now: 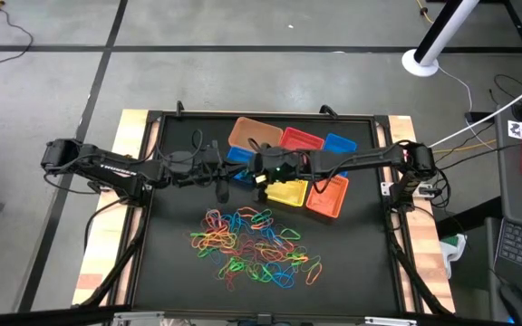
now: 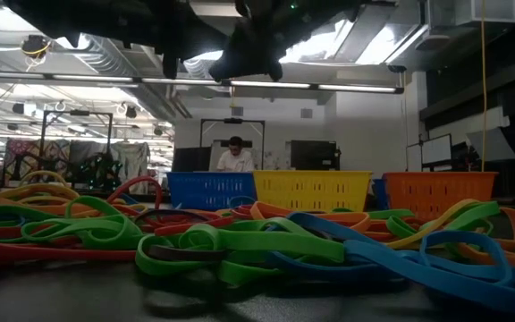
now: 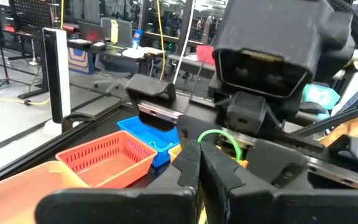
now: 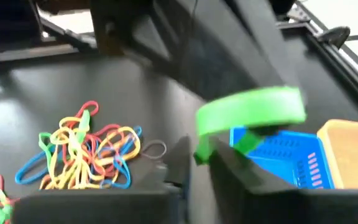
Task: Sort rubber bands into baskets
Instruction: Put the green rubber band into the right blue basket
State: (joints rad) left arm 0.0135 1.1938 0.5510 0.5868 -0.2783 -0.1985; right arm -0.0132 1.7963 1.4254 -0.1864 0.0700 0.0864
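A pile of coloured rubber bands [image 1: 252, 244] lies on the black mat near the front and fills the low view [image 2: 240, 241]. Six baskets stand behind it: tan-orange [image 1: 254, 133], red [image 1: 301, 139], blue [image 1: 340, 143], a second blue [image 1: 236, 156], yellow [image 1: 286, 192] and orange [image 1: 327, 196]. Both grippers meet tip to tip above the second blue basket. My right gripper [image 1: 259, 174] is closing on a green rubber band [image 4: 253, 112]. My left gripper [image 1: 229, 177] is shut on that band [image 3: 219, 140]. My right gripper does not yet pinch the green band [image 4: 199, 149] between its two fingertips, slanting down from the table's right. The band is lifted clear above the blue basket [image 4: 278, 155], and its free loop stands out past the tips.
A raised black frame [image 1: 152, 122] borders the mat. The mat is bare to the left of the pile [image 1: 175, 226] and to its right [image 1: 361, 254]. A person [image 2: 233, 156] sits in the room far behind the table.
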